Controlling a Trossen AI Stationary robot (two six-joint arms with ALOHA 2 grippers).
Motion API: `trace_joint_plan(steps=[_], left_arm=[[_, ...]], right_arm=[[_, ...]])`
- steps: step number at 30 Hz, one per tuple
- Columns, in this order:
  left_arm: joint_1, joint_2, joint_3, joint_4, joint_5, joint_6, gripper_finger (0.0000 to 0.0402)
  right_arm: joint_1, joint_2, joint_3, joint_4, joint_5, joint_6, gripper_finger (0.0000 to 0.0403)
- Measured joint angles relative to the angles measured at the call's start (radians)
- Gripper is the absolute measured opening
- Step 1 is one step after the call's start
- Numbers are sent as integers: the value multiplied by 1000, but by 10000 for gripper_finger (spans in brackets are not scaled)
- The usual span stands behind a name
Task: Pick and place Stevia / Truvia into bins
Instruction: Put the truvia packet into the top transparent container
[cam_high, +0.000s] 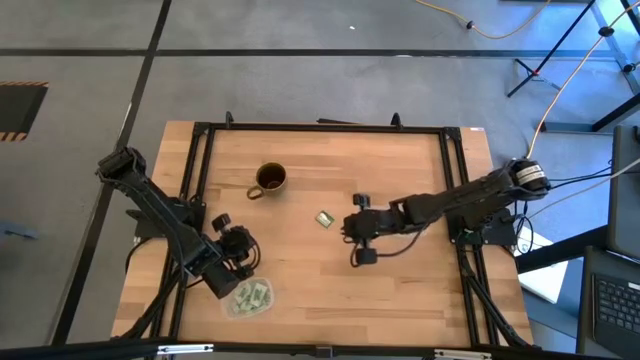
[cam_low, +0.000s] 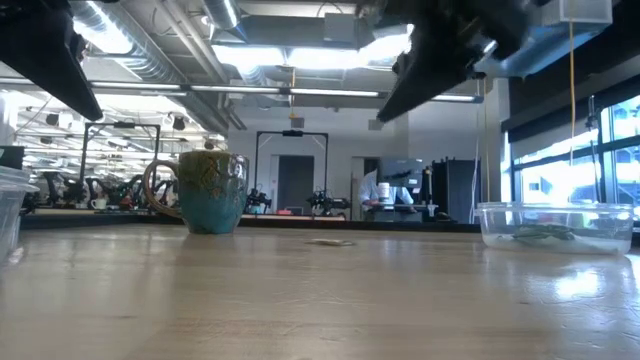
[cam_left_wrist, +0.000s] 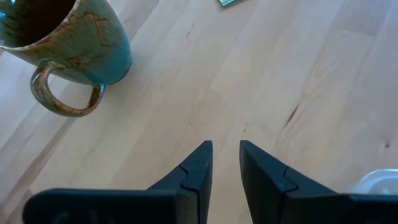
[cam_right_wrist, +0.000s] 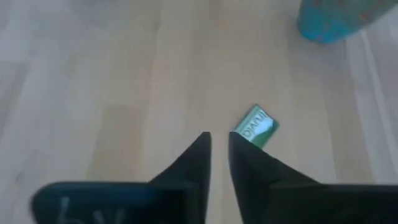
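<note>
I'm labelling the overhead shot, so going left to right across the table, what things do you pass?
Left gripper → bin → mug → sachet → right gripper.

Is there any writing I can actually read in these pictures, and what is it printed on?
Green and white paper sachet lying alone on the wooden table: white lettering on its green band, blurred but readable as "truvia".
Sachets in the clear plastic bin beside the left gripper: print too small to read.
Brown and teal glazed mug: no writing visible.
Nothing else readable.
</note>
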Motion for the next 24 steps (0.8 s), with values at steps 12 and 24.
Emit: trace_joint_plan(steps=[12,24], left_arm=[[0,0,0,7,1,10,72],[0,0,0,7,2,8,72]], right_arm=[[-128,248,0,246,0,-138,135],[-226,367,0,311,-134,-76,84]])
